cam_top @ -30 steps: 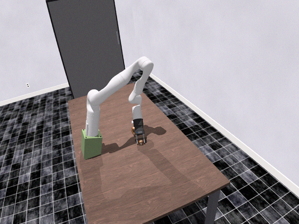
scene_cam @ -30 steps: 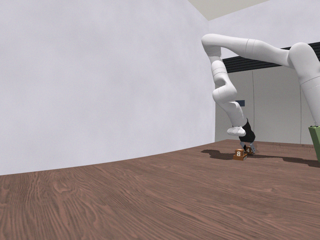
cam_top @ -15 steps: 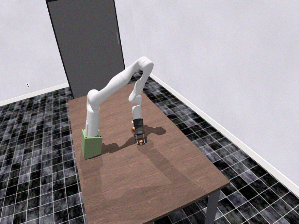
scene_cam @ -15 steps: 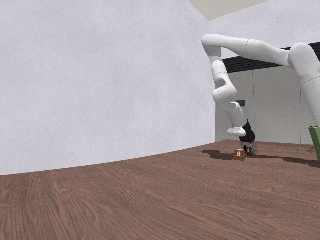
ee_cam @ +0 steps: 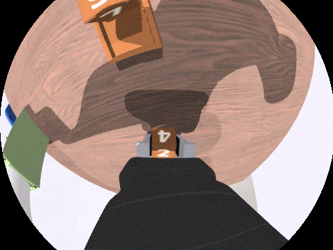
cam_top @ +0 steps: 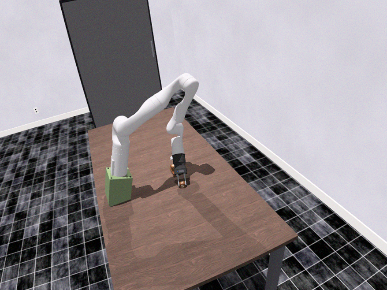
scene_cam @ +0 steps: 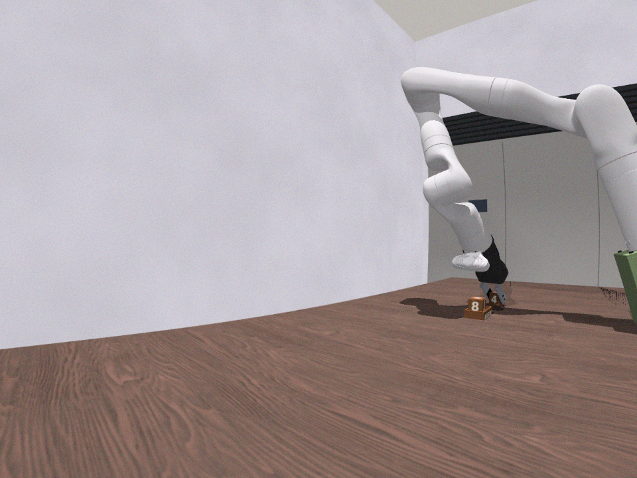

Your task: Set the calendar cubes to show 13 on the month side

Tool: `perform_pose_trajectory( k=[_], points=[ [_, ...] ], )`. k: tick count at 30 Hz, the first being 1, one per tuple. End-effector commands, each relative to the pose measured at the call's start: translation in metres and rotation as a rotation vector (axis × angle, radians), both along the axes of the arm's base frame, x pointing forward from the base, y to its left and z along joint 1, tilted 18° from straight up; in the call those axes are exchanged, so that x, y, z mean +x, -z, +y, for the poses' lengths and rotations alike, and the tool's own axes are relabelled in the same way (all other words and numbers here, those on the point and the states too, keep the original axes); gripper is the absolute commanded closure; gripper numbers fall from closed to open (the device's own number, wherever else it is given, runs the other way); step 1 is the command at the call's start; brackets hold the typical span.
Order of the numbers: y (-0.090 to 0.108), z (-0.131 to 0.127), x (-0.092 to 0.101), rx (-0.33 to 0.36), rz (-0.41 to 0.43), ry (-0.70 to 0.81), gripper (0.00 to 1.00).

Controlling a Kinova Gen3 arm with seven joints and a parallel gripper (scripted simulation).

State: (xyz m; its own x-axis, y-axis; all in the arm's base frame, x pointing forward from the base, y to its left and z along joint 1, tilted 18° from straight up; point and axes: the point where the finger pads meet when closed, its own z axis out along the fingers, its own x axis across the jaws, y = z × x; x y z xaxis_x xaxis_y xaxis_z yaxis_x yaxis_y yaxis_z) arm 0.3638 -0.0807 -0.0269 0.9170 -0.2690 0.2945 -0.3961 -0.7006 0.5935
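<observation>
My gripper (cam_top: 182, 183) (scene_cam: 494, 301) (ee_cam: 163, 142) points down and is shut on a loose brown cube (cam_top: 182, 185) (scene_cam: 494, 299) (ee_cam: 164, 140), with a pad close against each side. The cube stands at table height outside the tray. In the wrist view its shaded side shows 4 and its bright top shows 2. The tray (scene_cam: 476, 313) (ee_cam: 137, 55) lies flat beside it, one compartment empty. The other cube (scene_cam: 476, 306) (ee_cam: 88, 12) stands in the tray, showing 8 in the exterior view. The tray's small side lettering is too small to read.
The tray and its cube are close behind the gripper in the top view, partly hidden by it. The green base block (cam_top: 119, 191) (scene_cam: 628, 277) (ee_cam: 26, 149) carries the arm at one table edge. The brown table (cam_top: 193, 239) extends toward the top camera.
</observation>
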Motion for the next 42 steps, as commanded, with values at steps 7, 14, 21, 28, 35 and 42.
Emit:
perform_pose_trajectory(
  k=[7, 14, 21, 28, 35, 42],
  points=[
    [-0.001, 0.0, 0.0, 0.0, -0.001, 0.0, 0.4],
    [-0.001, 0.0, 0.0, 0.0, -0.001, 0.0, 0.4],
    [-0.001, 0.0, 0.0, 0.0, -0.001, 0.0, 0.4],
    [-0.005, 0.0, -0.001, 0.0, -0.001, 0.0, 0.4],
    [-0.018, -0.001, -0.006, 0.0, -0.001, 0.0, 0.4],
    [-0.046, -0.001, -0.015, 0.0, -0.001, 0.0, 0.4]
  ],
)
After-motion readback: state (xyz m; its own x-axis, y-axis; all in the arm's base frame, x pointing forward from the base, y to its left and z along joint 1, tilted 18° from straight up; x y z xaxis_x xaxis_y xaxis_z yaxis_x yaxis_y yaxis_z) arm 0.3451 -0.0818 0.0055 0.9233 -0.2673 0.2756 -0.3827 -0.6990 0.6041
